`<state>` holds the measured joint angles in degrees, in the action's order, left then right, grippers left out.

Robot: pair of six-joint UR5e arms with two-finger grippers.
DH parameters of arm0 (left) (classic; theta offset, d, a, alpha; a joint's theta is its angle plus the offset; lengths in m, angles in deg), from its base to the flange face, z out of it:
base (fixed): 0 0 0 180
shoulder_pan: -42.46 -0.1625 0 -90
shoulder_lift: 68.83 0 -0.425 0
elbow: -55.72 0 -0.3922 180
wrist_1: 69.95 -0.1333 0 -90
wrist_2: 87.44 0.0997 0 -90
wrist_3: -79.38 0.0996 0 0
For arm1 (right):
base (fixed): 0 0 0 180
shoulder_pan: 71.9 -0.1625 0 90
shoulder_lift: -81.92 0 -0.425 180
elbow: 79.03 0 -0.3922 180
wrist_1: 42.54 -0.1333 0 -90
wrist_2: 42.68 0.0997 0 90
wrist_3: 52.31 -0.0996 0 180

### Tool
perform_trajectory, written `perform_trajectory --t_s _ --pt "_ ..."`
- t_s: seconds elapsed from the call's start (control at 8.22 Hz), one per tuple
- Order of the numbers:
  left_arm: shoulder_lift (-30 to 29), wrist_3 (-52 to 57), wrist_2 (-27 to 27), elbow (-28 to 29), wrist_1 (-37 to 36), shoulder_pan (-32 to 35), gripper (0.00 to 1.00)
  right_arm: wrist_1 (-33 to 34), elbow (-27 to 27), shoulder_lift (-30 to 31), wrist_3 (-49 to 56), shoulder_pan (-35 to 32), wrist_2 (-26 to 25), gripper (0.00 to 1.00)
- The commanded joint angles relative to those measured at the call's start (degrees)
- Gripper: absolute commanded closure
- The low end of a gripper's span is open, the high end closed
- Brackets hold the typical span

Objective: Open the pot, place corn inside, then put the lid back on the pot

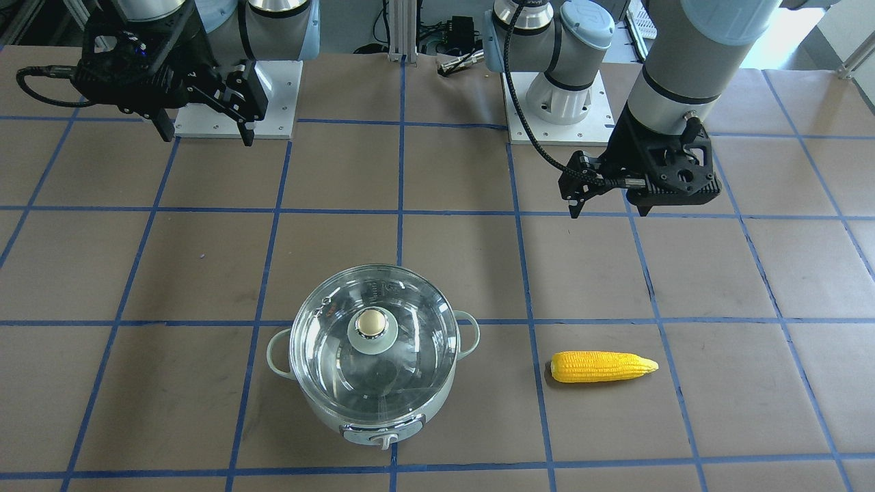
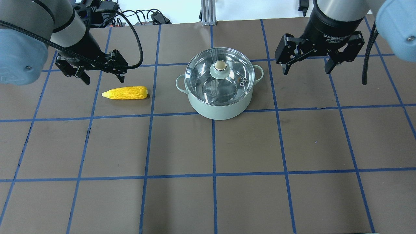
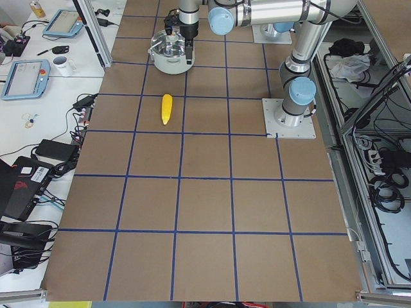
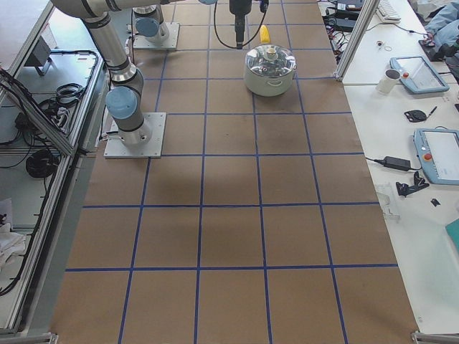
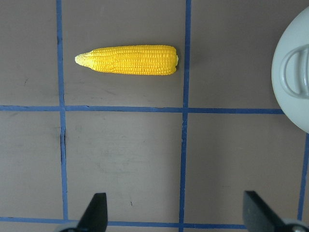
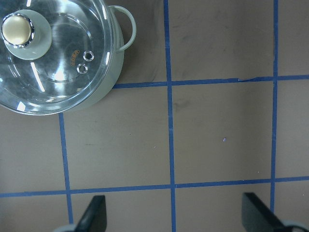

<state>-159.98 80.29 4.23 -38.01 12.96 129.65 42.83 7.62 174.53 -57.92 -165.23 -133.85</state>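
The pale mint-green pot (image 2: 217, 105) stands on the table with the clear glass lid (image 2: 227, 83) on it, beige knob (image 2: 220, 66) up. The yellow corn (image 2: 126, 93) lies flat to the pot's left, its tip pointing away from the pot. My left gripper (image 2: 104, 79) is open and empty, above the table just beyond the corn. My right gripper (image 2: 307, 71) is open and empty, raised to the right of the pot. The left wrist view shows the corn (image 5: 128, 60) and the pot's edge (image 5: 292, 72). The right wrist view shows the lid (image 6: 53, 63).
Brown paper with a blue tape grid covers the table (image 2: 247, 146). The arms' white base plates (image 1: 236, 102) (image 1: 554, 109) sit at the robot's side. An aluminium post (image 2: 207, 13) and cables stand beyond the pot. Side benches hold tablets (image 3: 24, 77) and a mug (image 4: 391, 79).
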Motion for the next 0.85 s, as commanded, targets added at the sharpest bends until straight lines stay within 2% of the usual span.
perform_trajectory --t_s 0.0,0.49,0.73 --pt "0.2 0.0 0.1 0.0 0.2 0.0 0.00 0.1 0.0 -0.1 0.0 0.1 0.1 0.00" --pt "0.8 1.8 0.0 0.0 3.6 0.0 0.00 0.1 0.0 -0.1 0.0 0.1 0.1 0.00" --pt "-1.2 16.4 0.2 0.0 1.0 -1.0 0.00 0.1 0.0 -0.1 0.0 0.1 0.1 0.00"
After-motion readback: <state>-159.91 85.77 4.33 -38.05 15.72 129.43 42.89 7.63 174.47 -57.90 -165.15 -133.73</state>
